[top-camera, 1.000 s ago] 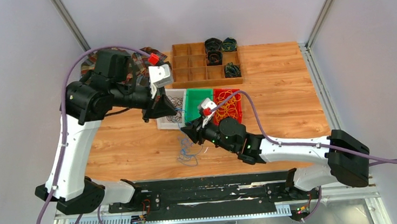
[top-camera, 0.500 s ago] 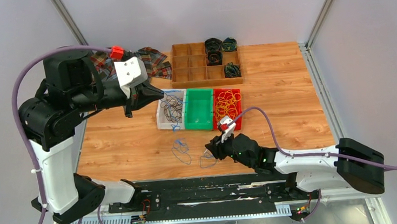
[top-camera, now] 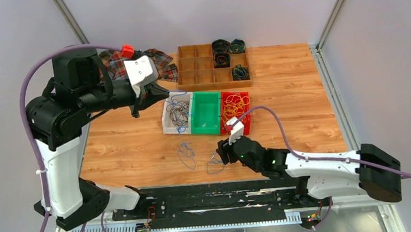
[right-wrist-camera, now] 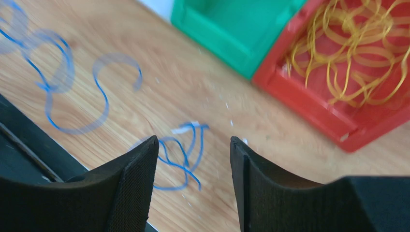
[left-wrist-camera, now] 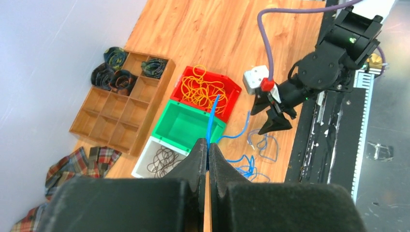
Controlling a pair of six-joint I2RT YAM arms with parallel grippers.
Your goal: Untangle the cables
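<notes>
**Cable sorting: right jaws newly spread**

Moved: the left arm has risen beside the bins, and the right arm has drawn toward the near edge.

Top view: left gripper [top-camera: 163, 95] beside white bin [top-camera: 166, 124] of dark cables [top-camera: 179, 114]. Right gripper [top-camera: 220, 150] low beside blue loops [top-camera: 186, 152] on table [top-camera: 127, 145].

Left wrist: fingers [left-wrist-camera: 198, 155] pinched on one blue cable [left-wrist-camera: 212, 113].

Right wrist: jaws wide, nothing held. Yellow cables [right-wrist-camera: 348, 53] fill red bin [right-wrist-camera: 309, 104].

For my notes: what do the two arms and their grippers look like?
The left arm and right arm have white shells, black joints, and a thick purple hose each. White camera boxes with red caps sit at the wrists. The left gripper and right gripper have black wedge-shaped fingers.
</notes>
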